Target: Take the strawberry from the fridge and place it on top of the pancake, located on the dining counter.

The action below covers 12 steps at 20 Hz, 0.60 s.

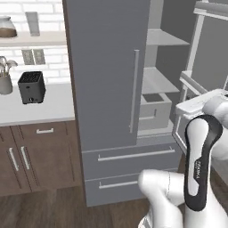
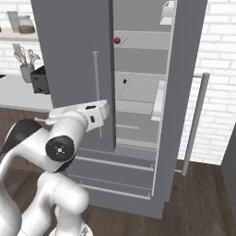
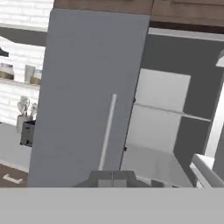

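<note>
The fridge (image 1: 107,67) stands straight ahead with its left door closed and its right door (image 2: 184,92) swung open, showing pale inner shelves. A small red round fruit (image 2: 117,40) lies on an upper shelf, and a tinier dark red one (image 2: 124,81) on the shelf below. I cannot tell which of them is the strawberry. My gripper (image 3: 113,176) is shut on nothing, held in front of the closed left door near its handle (image 2: 96,92), short of the shelves. The pancake and the dining counter are out of view.
Left of the fridge runs a white worktop (image 1: 49,109) with a black toaster (image 1: 31,87) and a utensil holder (image 1: 5,82). Two fridge drawers (image 1: 133,156) sit below the doors. The open door's long handle (image 2: 197,122) sticks out at the right.
</note>
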Available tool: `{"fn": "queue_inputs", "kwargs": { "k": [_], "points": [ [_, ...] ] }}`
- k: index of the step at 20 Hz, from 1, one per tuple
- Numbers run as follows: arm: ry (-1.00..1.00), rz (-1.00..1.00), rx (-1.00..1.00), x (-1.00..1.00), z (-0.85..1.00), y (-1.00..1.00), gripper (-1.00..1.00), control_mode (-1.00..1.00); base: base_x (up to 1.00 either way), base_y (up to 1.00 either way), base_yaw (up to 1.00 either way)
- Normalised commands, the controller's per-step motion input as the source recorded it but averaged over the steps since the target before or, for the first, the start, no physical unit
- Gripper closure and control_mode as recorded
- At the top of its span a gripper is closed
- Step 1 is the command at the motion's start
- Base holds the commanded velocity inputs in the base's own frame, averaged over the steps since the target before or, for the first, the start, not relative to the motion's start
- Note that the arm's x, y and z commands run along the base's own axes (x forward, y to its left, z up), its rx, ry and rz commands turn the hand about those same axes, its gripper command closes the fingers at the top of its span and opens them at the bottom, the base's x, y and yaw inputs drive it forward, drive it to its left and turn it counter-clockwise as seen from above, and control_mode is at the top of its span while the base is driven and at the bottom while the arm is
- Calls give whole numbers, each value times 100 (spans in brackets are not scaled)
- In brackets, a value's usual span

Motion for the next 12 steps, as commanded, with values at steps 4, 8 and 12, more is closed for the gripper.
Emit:
{"fn": "queue_inputs", "kwargs": {
  "k": [4, 8, 12],
  "points": [
    [31, -27, -4, 27, 0, 29, 100, -100, 0, 0, 0],
    [27, -38, -1, 39, 0, 1, 100, -100, 0, 0, 0],
    [32, -22, 6, 37, 11, 0, 100, -100, 0, 0, 0]
  ]
}}
